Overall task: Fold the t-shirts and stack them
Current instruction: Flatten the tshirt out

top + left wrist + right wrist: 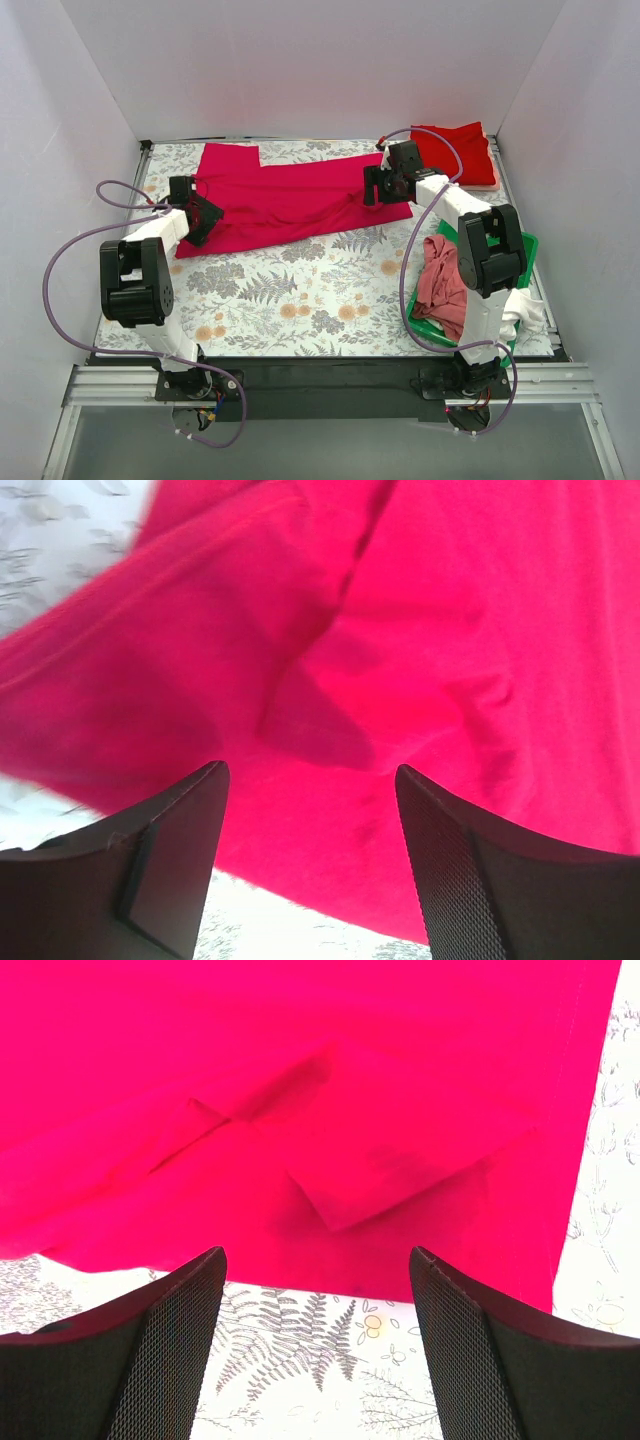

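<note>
A magenta-crimson t-shirt (285, 200) lies spread across the far half of the table. It fills the left wrist view (400, 650) and the right wrist view (330, 1090). My left gripper (205, 218) is open at the shirt's left near corner, its fingers (170, 860) over the hem. My right gripper (385, 188) is open over the shirt's right end, its fingers (160, 1360) just short of the hem. A brighter red t-shirt (455, 152) lies folded at the far right on a pale pink one (487, 184). Dusty-pink (445, 285) and white (525, 310) shirts lie in a tray.
The green plastic tray (526, 245) stands at the right near edge beside the right arm. The floral tablecloth (320, 290) covers the table. White walls close in the left, back and right sides.
</note>
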Available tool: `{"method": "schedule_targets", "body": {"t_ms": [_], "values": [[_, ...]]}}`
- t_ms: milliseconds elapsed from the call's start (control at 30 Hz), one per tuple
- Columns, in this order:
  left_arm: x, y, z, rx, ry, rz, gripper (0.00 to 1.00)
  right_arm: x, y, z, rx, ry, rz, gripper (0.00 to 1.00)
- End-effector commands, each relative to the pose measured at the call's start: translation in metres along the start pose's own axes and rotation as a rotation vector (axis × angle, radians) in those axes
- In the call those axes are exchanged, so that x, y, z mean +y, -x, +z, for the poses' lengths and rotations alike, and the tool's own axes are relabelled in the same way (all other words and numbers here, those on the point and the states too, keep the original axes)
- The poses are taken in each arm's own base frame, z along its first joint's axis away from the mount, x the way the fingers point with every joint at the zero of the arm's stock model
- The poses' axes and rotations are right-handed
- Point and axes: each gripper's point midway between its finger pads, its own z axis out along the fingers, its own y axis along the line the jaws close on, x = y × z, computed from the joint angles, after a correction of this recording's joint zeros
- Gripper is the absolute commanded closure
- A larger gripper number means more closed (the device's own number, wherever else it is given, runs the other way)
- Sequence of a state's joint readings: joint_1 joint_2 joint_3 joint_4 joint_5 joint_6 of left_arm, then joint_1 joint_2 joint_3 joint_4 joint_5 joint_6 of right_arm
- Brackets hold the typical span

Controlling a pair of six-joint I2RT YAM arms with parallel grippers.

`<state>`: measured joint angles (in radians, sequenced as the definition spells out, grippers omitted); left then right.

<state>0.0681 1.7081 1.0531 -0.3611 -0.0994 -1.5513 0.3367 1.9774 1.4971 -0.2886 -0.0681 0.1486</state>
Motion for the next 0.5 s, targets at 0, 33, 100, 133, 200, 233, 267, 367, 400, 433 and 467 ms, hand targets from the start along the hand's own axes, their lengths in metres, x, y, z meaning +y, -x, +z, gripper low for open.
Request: {"method": "schedule_targets", "body": {"t_ms": [0,33,100,133,200,233,267,367,400,433,467], "values": [[-0.036,0.012,0.001,-0.005,-0.115,-0.008,0.37,-0.003,0.009,-0.006,-0.036,-0.026,-0.027,0.20],[-0.040,0.014,0.004,-0.003,-0.120,-0.007,0.39,-0.004,0.007,-0.006,-0.032,-0.030,-0.026,0.20],[-0.040,0.012,0.013,0.010,-0.107,0.000,0.44,-0.006,0.005,-0.006,-0.030,-0.038,-0.026,0.20],[-0.042,0.014,0.015,0.010,-0.109,0.004,0.48,-0.007,0.003,-0.006,-0.028,-0.043,-0.027,0.20],[-0.040,0.013,0.022,0.017,-0.093,0.011,0.51,-0.009,0.002,-0.007,-0.026,-0.052,-0.028,0.20],[-0.040,0.014,0.023,0.016,-0.088,0.009,0.57,-0.010,0.002,-0.007,-0.027,-0.058,-0.028,0.20],[-0.041,0.015,0.024,0.015,-0.088,0.013,0.60,-0.011,0.001,-0.007,-0.025,-0.060,-0.028,0.20],[-0.042,0.015,0.024,0.016,-0.089,0.018,0.78,-0.011,0.002,-0.008,-0.027,-0.060,-0.027,0.20],[-0.042,0.015,0.023,0.014,-0.090,0.019,0.84,-0.011,0.001,-0.008,-0.025,-0.060,-0.027,0.20],[-0.041,0.015,0.023,0.016,-0.089,0.020,0.93,-0.012,0.002,-0.008,-0.026,-0.062,-0.023,0.20],[-0.042,0.014,0.022,0.018,-0.093,0.020,1.00,-0.011,0.002,-0.007,-0.026,-0.062,-0.025,0.20]]}}
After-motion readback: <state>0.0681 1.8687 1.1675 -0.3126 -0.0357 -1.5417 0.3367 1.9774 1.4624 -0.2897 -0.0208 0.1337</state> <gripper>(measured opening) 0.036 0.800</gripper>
